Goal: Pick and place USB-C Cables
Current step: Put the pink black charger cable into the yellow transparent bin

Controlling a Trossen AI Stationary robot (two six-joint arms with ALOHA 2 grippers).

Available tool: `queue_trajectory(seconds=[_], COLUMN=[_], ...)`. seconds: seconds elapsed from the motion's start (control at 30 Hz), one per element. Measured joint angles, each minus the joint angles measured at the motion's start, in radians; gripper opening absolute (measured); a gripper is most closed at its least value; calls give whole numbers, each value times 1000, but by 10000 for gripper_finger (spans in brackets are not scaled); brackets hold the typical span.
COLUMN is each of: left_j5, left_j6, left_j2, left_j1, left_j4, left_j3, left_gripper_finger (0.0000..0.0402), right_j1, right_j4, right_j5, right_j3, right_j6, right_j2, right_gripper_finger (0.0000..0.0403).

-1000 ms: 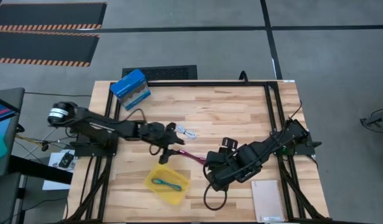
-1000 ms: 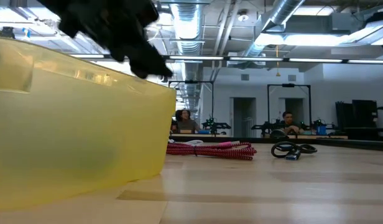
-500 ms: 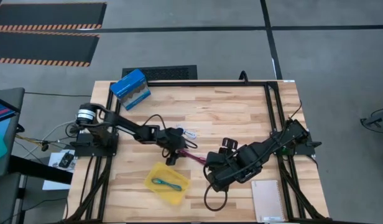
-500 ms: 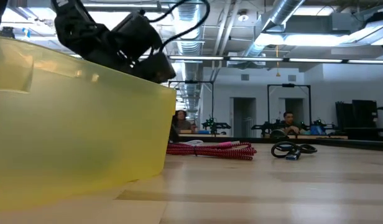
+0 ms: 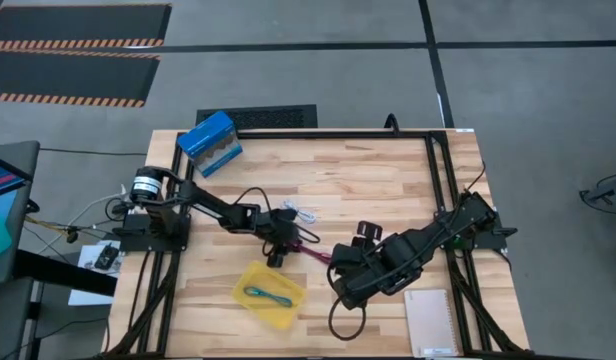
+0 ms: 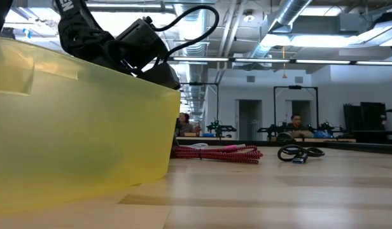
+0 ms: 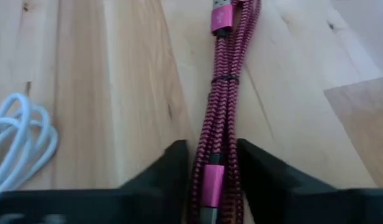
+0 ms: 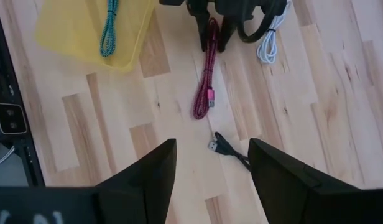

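Near the table's middle, the left gripper (image 5: pixel 279 240) sits low over one end of the magenta cable (image 7: pixel 221 118); its two dark fingers (image 7: pixel 171 167) stand apart, one on each side of the braided bundle, not yet closed on it. That cable lies straight on the wood, running toward the right arm; the white cable (image 5: pixel 304 213) is coiled just beside the left gripper, on its far side; the teal cable (image 5: pixel 267 295) lies inside the yellow tray (image 5: pixel 250 274); the black cable (image 8: pixel 230 152) lies on the wood past the magenta one's other end, near the right arm. Near the table's middle, just right of the left gripper, the right gripper (image 8: pixel 211 163) waits with fingers spread and empty.

Risks, as a judgement: the grip falls at the bundle's very end, so the long free part could sag, drag or slip out on lifting; closing off-centre could catch only some strands and loosen the bundle; the white cable is close enough to be nudged.
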Motion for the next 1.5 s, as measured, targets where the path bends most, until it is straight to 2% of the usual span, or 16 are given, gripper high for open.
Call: queue_trajectory(seconds=[0.13,0.17,0.37,0.53,0.67,0.87,1.03,1.23,1.3,1.37,1.5], left_j5=[6,2,-65,-146,-201,-202,-197,-195,-192,-189,-170], left_j6=[-15,-23,-74,-113,-114,-134,-156,-169,-170,-174,-175], left_j2=[1,1,-14,-101,-236,-507,-726,-894,-917,-922,-895], left_j1=[-1,-1,-5,0,-1,-2,-24,-62,-73,-79,-82], left_j4=[0,-1,9,-46,-79,-79,-33,13,57,105,212], left_j3=[0,-1,-3,-12,-12,-71,-131,-171,-183,-198,-210], left_gripper_finger=[25,16,11,7,4,4,4,5,5,4,7], right_j1=[0,1,5,30,63,134,201,238,233,214,150], right_j4=[4,4,4,-5,-4,-4,-3,52,150,301,749], right_j5=[0,0,10,27,68,203,368,626,695,752,805], right_j3=[0,0,0,0,-1,-78,-301,-692,-832,-968,-1209], right_j6=[0,0,-3,-19,-10,83,226,554,623,623,413], right_j2=[0,0,0,0,-26,-132,-325,-642,-737,-812,-887], right_gripper_finger=[224,224,224,224,224,223,212,193,188,184,183])
